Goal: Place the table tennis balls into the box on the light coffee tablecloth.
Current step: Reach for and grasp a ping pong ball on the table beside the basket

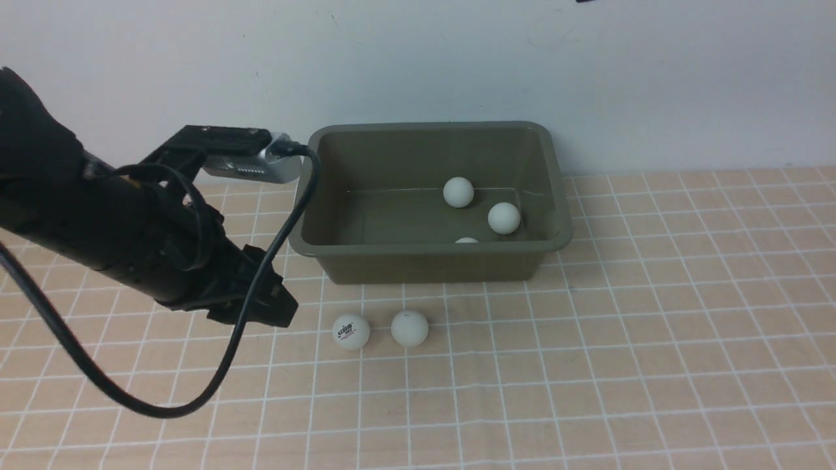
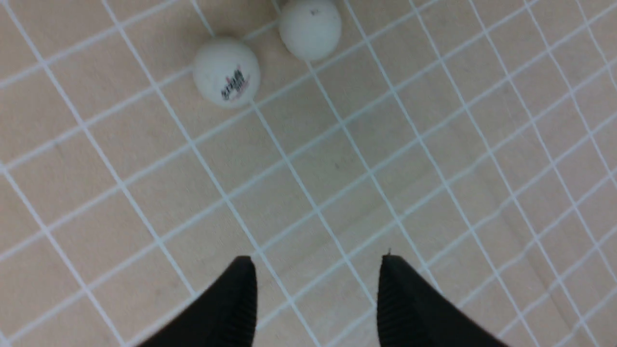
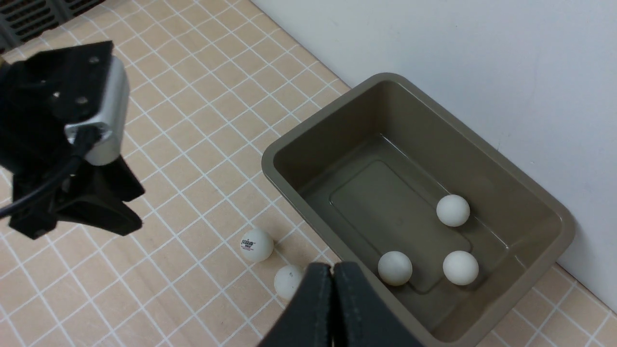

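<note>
The olive-green box stands at the back of the light coffee tablecloth. Three table tennis balls lie inside it, the nearest half hidden by the front rim. In front of the box two more rest on the cloth: one with a logo and a plain one. My left gripper hovers just left of the logo ball. It is open and empty, and both balls lie ahead of its fingertips. The right gripper is shut, high above the box's front rim.
A white wall rises right behind the box. The left arm's black cable loops down over the cloth to the left of the loose balls. The right arm does not show in the front view.
</note>
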